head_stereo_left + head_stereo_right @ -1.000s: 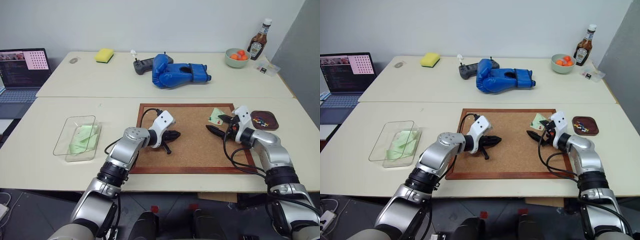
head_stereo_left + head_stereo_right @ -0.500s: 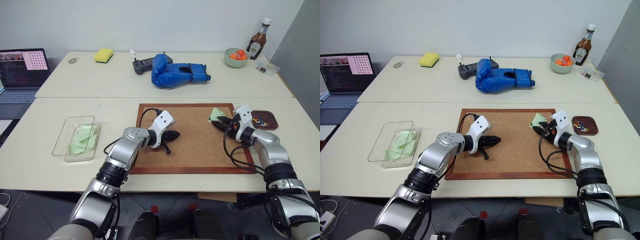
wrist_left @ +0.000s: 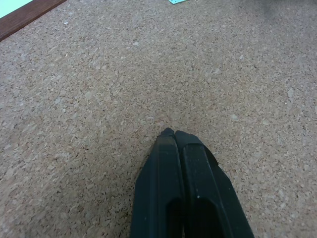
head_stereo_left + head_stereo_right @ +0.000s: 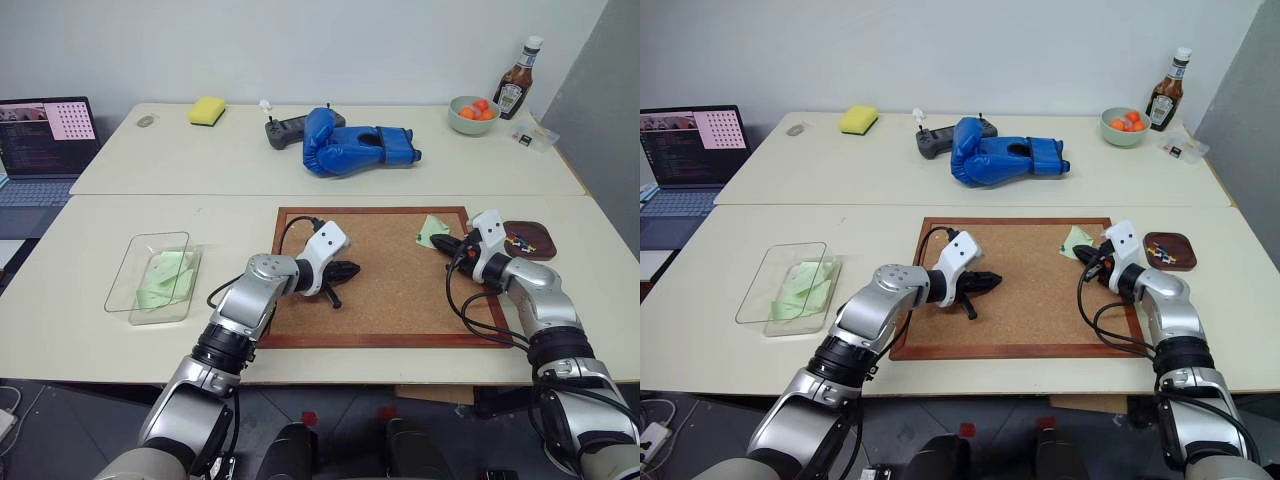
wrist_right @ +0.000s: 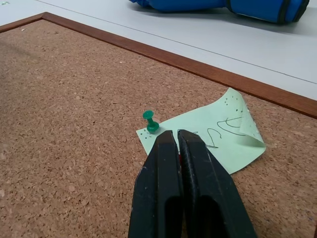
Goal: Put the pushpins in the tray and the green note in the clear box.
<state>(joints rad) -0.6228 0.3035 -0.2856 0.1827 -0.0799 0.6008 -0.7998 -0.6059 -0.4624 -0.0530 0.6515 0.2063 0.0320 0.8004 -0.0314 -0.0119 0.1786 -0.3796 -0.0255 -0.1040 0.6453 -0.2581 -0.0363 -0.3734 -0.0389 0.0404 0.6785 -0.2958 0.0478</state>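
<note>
The green note lies at the far right corner of the corkboard, with a green pushpin stuck in its near corner. My right gripper is shut over the note's edge, and a sliver of red shows between its tips. The dark tray sits just right of the board with several pushpins in it. My left gripper rests shut on bare cork at mid-board, holding nothing. The clear box stands at the left with pale green paper inside.
On the far table lie a blue boxing glove, a black controller and a yellow sponge. A bowl of orange fruit and a sauce bottle stand at the back right. A laptop is open at the left.
My right gripper has gone from wide open to shut at the note's edge. The left arm has kept still.
</note>
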